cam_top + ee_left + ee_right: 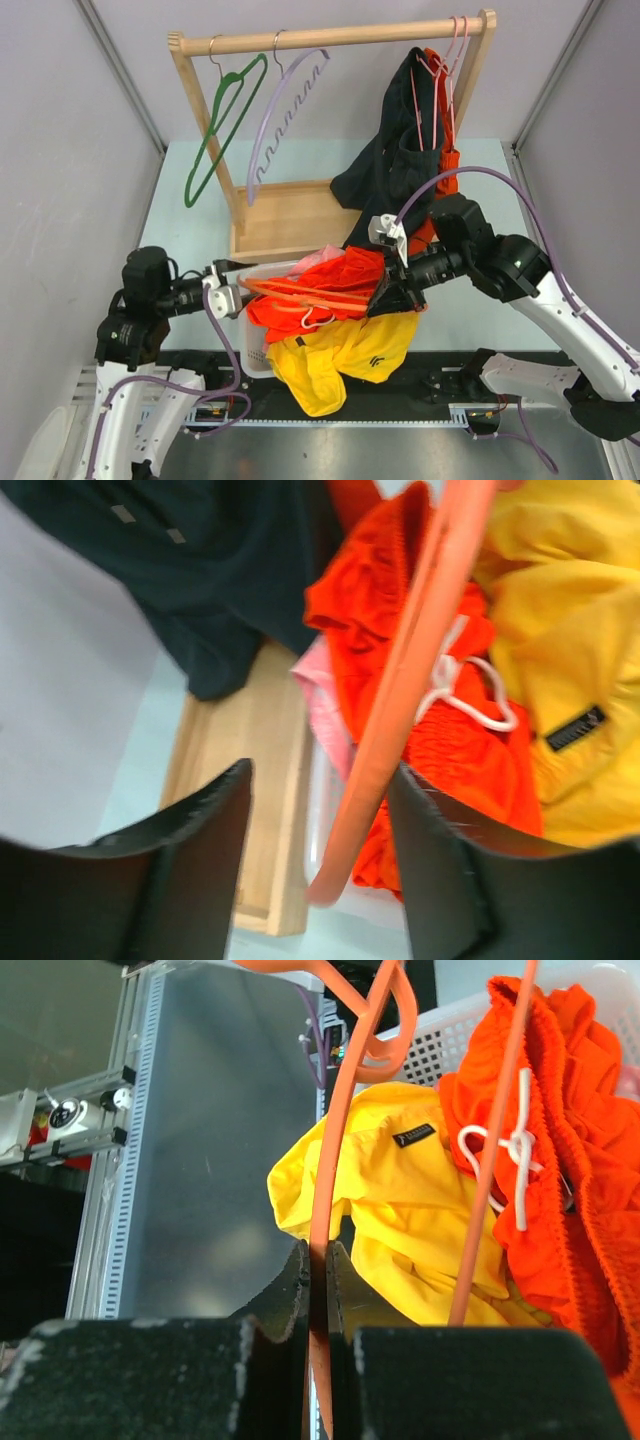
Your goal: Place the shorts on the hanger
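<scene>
Your right fingers clamp the thin orange plastic hanger; left fingers gape around it. Yellow fabric shorts touch bright orange fabric shorts.

Overhead view looks down; wrist views close, sharing shorts.

The orange hanger lies across the bright orange shorts heaped in a white basket. Its left end is at the left gripper and its right end at the right gripper. Yellow shorts spill over the basket's near rim. Behind, a wooden rack carries a green hanger, a lilac wavy hanger and a dark garment.
</scene>
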You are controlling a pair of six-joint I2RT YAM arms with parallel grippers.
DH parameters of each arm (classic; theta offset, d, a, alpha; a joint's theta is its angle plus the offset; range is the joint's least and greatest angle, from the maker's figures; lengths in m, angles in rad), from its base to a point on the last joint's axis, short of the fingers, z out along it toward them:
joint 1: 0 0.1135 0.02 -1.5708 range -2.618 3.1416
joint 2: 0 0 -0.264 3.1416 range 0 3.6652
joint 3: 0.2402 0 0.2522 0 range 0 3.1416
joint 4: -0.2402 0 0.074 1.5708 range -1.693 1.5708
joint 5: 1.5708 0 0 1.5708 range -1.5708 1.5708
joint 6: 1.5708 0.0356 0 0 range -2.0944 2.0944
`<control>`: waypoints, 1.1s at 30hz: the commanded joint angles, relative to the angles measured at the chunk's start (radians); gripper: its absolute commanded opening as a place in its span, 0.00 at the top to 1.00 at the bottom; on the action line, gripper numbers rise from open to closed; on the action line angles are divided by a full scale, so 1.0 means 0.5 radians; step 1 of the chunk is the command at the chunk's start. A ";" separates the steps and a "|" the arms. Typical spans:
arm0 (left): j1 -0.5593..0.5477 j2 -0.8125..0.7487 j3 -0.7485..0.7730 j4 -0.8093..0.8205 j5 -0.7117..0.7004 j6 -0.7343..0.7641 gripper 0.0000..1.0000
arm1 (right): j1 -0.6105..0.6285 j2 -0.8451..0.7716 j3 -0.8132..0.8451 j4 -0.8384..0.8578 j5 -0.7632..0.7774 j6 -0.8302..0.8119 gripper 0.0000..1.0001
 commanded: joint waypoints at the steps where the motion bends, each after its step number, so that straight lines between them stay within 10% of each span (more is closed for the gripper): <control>1: -0.201 0.082 0.004 -0.276 0.102 0.344 0.44 | 0.039 0.052 0.087 0.057 -0.104 -0.096 1.00; 5: -0.278 0.125 0.004 -0.289 0.096 0.382 0.54 | 0.045 0.099 0.112 0.082 -0.119 -0.078 1.00; 8: -0.287 0.186 0.062 -0.280 0.074 0.293 0.85 | 0.064 0.114 0.127 0.088 -0.003 -0.118 0.97; 11: -0.287 0.260 0.129 -0.262 0.062 0.097 1.00 | 0.088 0.123 0.188 0.149 0.260 -0.173 0.46; 16: -0.287 0.281 0.142 -0.179 0.090 -0.136 1.00 | 0.186 0.181 0.293 0.312 0.647 -0.423 0.26; 27: -0.352 0.447 0.252 -0.188 -0.048 -0.278 1.00 | 0.475 0.638 0.606 0.244 0.835 -0.845 0.44; 30: -0.367 0.447 0.246 -0.148 -0.100 -0.327 1.00 | 0.481 0.715 0.658 0.205 0.804 -0.881 0.57; 33: -0.373 0.459 0.252 -0.136 -0.122 -0.385 0.99 | 0.481 0.722 0.677 0.143 0.770 -0.912 0.96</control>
